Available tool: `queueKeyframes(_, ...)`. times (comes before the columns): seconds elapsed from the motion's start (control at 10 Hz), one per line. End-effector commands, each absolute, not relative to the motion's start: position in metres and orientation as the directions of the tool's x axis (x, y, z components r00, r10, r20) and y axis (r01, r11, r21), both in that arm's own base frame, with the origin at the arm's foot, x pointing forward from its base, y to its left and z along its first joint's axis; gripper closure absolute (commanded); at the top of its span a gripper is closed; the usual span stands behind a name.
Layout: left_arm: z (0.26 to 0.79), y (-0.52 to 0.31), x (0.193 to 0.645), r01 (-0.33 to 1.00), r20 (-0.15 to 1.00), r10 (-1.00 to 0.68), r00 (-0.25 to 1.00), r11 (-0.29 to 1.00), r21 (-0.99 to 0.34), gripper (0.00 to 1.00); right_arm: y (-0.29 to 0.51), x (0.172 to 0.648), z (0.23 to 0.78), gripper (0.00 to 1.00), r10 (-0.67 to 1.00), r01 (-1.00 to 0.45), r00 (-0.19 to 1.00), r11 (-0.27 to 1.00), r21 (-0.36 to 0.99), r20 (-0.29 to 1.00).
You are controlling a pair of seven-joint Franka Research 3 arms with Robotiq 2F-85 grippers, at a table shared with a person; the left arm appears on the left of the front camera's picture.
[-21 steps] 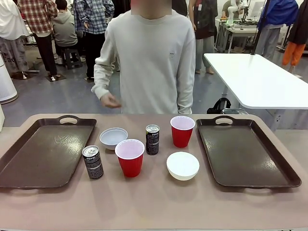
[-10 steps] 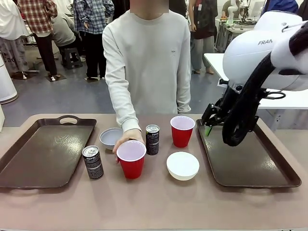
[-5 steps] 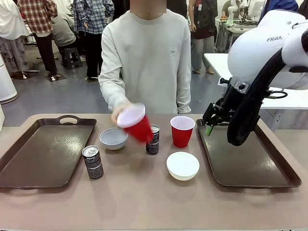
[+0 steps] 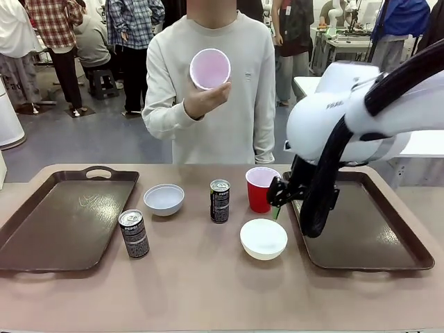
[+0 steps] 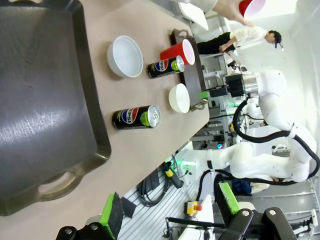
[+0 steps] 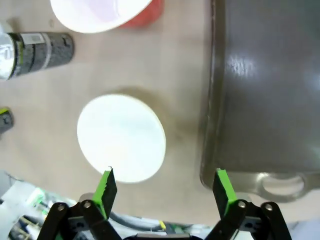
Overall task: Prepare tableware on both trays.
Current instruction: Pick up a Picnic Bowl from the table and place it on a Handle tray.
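Hovering low over the strip of table (image 4: 208, 291) between the near bowl (image 6: 121, 138) and the right tray (image 4: 361, 229), the right gripper (image 6: 165, 187) has its green-padded fingers spread wide with nothing between them. One finger lines up with the bowl's rim and the other with the tray's corner by the handle cut-out. From the front it sits at that tray's left rim, just right of the standing cup (image 4: 260, 189).

The left gripper (image 5: 170, 210) is spread just as wide and holds nothing, looking across the left tray (image 4: 62, 215).

Nearest the robot's edge, the near can (image 4: 134, 234) stands upright just off the left tray's right rim. The near bowl sits close to the right tray's left rim. Behind them runs a loose row across the middle of the table: the far bowl (image 4: 164, 199) by the left tray's far corner, then the far can (image 4: 220, 201) upright, then the red cup beside the right tray's far corner. All five rest on the table between the trays.

At the far edge stands a person in a pale sweatshirt. One hand (image 4: 201, 100) is raised to chest height and grips the second cup (image 4: 210, 69), tipped so its white inside faces the robot.
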State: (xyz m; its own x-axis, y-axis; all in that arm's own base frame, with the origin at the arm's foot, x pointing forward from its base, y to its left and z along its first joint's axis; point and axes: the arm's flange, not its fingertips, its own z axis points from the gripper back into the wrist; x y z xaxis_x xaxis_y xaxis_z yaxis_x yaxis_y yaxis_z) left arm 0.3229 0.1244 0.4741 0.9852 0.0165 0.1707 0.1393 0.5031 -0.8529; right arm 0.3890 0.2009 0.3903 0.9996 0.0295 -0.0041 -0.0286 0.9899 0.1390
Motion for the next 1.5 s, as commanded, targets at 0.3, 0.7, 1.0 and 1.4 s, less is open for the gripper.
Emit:
queueKeyframes(0.3,0.475,0.126,0.322,0.150,0.179,0.014,0.984,0.490,-0.859,0.00,0.228,0.409,0.339,0.15,0.068,-0.066,0.997,0.997,0.043,-0.047)
queueKeyframes(0.7,0.475,0.126,0.322,0.150,0.179,0.014,0.984,0.490,-0.859,0.00,0.228,0.405,0.348,1.00,0.072,-0.069,0.996,0.996,0.056,-0.045)
queueKeyframes(1.0,0.475,0.126,0.322,0.150,0.179,0.014,0.984,0.490,-0.859,0.00,0.225,0.408,0.348,1.00,0.064,-0.061,0.996,0.996,0.062,-0.056)
queueKeyframes(1.4,0.475,0.126,0.322,0.150,0.179,0.014,0.984,0.490,-0.859,0.00,0.222,0.408,0.349,1.00,0.073,-0.067,0.994,0.994,0.084,-0.076)
